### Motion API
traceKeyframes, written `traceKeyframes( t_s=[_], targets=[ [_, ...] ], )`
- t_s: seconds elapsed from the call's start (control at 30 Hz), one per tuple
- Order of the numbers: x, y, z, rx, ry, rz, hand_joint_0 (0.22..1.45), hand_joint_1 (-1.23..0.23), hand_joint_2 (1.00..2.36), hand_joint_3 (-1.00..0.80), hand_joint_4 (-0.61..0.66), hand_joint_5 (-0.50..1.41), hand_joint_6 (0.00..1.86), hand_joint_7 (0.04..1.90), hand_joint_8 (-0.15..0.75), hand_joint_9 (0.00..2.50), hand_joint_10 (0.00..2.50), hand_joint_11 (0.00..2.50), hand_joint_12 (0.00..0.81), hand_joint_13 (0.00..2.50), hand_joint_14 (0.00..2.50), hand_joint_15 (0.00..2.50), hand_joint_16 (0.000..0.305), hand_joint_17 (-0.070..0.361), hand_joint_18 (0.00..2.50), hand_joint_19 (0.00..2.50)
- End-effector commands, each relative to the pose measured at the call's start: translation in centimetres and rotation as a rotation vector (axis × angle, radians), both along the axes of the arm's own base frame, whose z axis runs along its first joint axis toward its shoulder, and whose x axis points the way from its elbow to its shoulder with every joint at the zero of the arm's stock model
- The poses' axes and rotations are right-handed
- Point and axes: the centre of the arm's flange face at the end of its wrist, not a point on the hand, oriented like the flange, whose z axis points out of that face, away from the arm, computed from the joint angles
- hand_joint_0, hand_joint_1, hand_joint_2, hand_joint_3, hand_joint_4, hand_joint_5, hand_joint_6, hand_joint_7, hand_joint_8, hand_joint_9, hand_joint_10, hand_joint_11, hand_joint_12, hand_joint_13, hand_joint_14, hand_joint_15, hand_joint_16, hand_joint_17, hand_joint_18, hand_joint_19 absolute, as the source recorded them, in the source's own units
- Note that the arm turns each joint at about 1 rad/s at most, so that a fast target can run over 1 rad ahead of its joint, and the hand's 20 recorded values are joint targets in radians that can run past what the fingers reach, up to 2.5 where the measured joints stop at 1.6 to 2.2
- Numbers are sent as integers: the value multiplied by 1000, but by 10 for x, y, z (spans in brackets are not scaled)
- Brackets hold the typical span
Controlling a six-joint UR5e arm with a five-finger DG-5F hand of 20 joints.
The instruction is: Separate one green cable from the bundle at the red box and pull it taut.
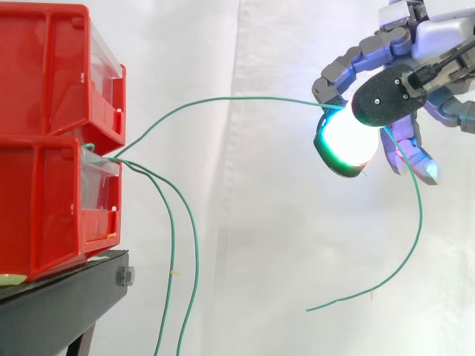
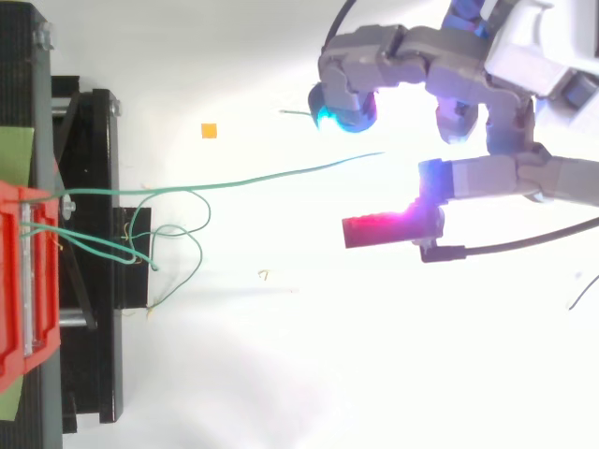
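My hand (image 1: pixel 390 96) was closed on the green cable (image 1: pixel 223 99): my fingers were curled, and the strand ran in against the glowing pad (image 1: pixel 347 144) and came out on the other side, so I judged it pinched there rather than merely resting. Just below my hand its loose tail (image 1: pixel 418 222) dropped in a long curve and hooked back underneath me, touching nothing. Away from my fingertips the cable rose slightly, then sagged in a shallow arc, so it was not yet taut. It looked thin, light and springy, holding its own bend like stiff wire, and probably slippery in a soft pad. I therefore judged that a firm pinch across it, where I already held it, would suit better than a grip out on the tail. Far from my hand, the cable met the red box (image 1: pixel 44 200), where two other green cables (image 1: pixel 172 252) left the same opening and hung straight down, well apart from mine. An upper red bin (image 1: pixel 44 67) sat on that box, both on the black desk (image 1: pixel 67 297), with the white curtain (image 1: pixel 260 222) behind.
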Motion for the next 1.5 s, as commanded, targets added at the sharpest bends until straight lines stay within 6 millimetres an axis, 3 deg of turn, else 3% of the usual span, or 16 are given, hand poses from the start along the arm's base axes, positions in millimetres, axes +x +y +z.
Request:
traceKeyframes(
  t_s=[0.0,1.47],
  targets=[
    [0,0,-1,55,-7,-5,720,-648,1016,-258,25,151,501,1342,184,2070,23,606,369,1446,19,559,52,117,1071,542],
    [-1,-1,-2,63,0,-8,727,-663,1016,-218,18,152,501,1343,202,2067,21,609,369,1442,18,566,52,118,1064,532]
  ],
)
